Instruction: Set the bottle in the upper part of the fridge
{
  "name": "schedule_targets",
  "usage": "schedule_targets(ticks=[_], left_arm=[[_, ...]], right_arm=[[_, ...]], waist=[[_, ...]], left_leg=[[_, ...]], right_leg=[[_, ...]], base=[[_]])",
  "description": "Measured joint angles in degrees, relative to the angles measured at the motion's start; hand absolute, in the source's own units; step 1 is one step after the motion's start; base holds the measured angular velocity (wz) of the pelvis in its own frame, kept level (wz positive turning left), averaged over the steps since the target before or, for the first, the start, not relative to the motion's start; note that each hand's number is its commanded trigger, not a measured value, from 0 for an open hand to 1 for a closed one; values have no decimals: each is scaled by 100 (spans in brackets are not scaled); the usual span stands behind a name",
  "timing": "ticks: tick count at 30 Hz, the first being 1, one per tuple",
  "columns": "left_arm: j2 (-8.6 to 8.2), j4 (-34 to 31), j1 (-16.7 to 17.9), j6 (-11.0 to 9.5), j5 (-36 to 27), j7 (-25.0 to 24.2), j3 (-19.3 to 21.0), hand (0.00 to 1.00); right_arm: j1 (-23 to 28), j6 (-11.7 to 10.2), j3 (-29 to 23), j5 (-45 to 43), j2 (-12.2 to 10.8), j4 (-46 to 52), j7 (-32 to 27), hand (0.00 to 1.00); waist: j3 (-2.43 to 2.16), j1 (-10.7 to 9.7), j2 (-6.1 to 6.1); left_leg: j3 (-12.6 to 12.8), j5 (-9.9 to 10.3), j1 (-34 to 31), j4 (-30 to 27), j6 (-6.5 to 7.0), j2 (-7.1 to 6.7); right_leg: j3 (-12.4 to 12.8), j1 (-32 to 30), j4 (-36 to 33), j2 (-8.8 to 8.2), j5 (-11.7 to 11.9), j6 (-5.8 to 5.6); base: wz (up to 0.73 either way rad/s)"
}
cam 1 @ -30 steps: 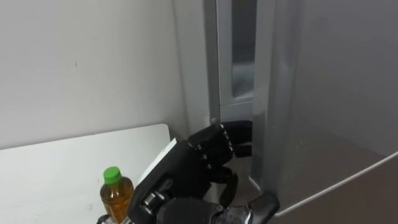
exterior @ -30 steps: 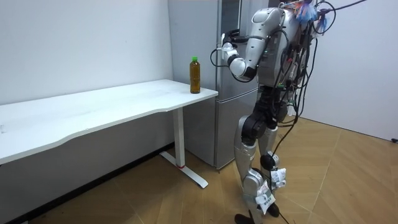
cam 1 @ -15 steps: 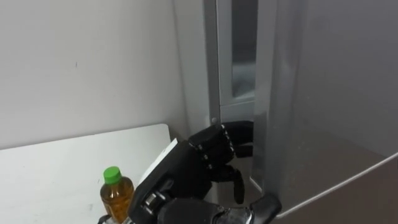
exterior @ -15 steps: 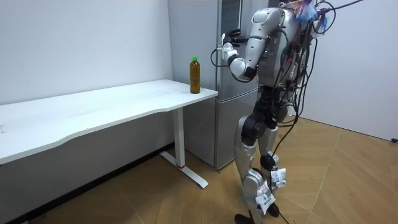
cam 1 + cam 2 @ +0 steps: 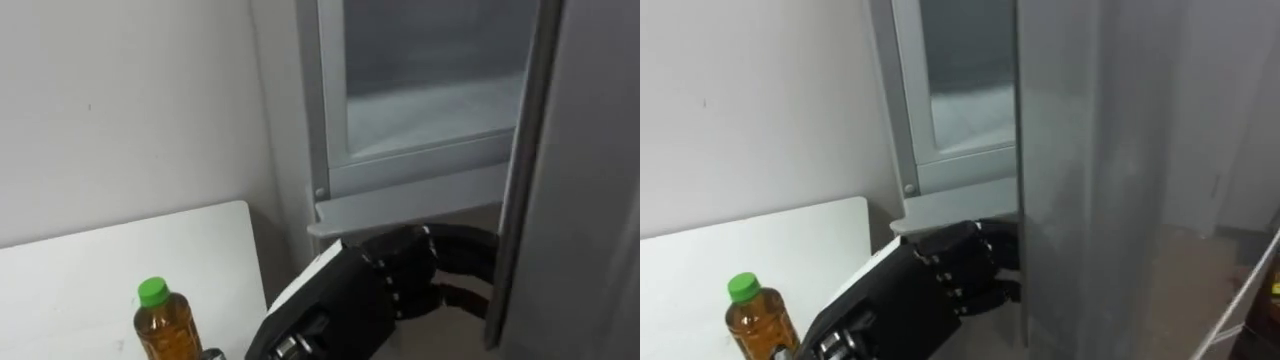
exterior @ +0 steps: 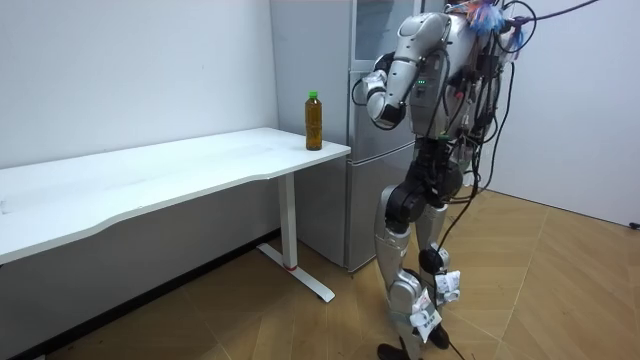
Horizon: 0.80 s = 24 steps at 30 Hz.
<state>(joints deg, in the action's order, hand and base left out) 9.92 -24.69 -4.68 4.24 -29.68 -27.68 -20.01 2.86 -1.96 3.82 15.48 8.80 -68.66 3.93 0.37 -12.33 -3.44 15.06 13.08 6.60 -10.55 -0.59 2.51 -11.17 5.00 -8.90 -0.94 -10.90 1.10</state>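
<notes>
The robot's black left hand (image 5: 395, 283) reaches the edge of the open grey metal fridge door (image 5: 580, 180). Its fingers (image 5: 455, 250) pass behind that edge, so their grip cannot be told. Left of the fingers, apart, the green-capped bottle of amber drink (image 5: 160, 328) stands on the white table (image 5: 80, 265).

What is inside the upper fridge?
A pale interior wall shows in the upper fridge; its open door covers the rest, so contents cannot be told.
</notes>
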Motion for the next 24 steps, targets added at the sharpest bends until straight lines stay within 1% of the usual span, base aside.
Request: schedule_targets(ticks=[1, 6, 11, 14, 16, 22, 24], left_arm=[[15, 4, -68, 11, 5, -34, -74, 0], [44, 5, -150, 67, 57, -135, -230, 0], [108, 7, -197, 78, 64, -187, -267, 0], [148, 15, -197, 78, 62, -188, -267, 0], [159, 40, -197, 78, 63, -187, -268, 0], [160, 64, -197, 78, 65, -187, -302, 0], [165, 72, -197, 78, 65, -183, -426, 0]], right_arm=[[-5, -7, 0, 0, 0, 0, 1, 0], [-23, -53, -1, 0, 0, 8, 3, 0], [-31, -57, -5, 4, 1, 4, 7, 0], [-52, -61, -5, 50, 0, 5, 11, 0], [-70, -60, -7, 52, 1, 4, 61, 0], [-91, -57, -9, 77, 3, -13, 118, 0], [-85, -56, -8, 152, 4, -19, 120, 0]], waist=[[1, -27, -2], [10, -164, -12], [19, -178, -14], [46, -246, -30], [56, -301, -47], [56, -328, -49], [57, -328, -47]], left_leg=[[31, 0, 2, 0, 0, 6], [79, 0, 8, 1, 0, 21], [209, 1, 21, 2, -1, 47], [211, 1, 20, 3, -2, 50], [216, 1, 18, 6, -2, 52], [227, 1, 4, 12, -2, 59], [225, 1, 4, 26, -2, 57]], right_leg=[[16, -5, -2, 3, 1, 0], [61, -26, -2, 17, 5, 7], [162, -31, -9, 40, 17, 26], [166, -33, -10, 43, 19, 27], [167, -40, -16, 45, 19, 27], [182, -105, -19, 53, 18, 31], [182, -107, -10, 54, 18, 31]], base=[[-10], [-6], [-12], [-1], [0], [0], [0]])
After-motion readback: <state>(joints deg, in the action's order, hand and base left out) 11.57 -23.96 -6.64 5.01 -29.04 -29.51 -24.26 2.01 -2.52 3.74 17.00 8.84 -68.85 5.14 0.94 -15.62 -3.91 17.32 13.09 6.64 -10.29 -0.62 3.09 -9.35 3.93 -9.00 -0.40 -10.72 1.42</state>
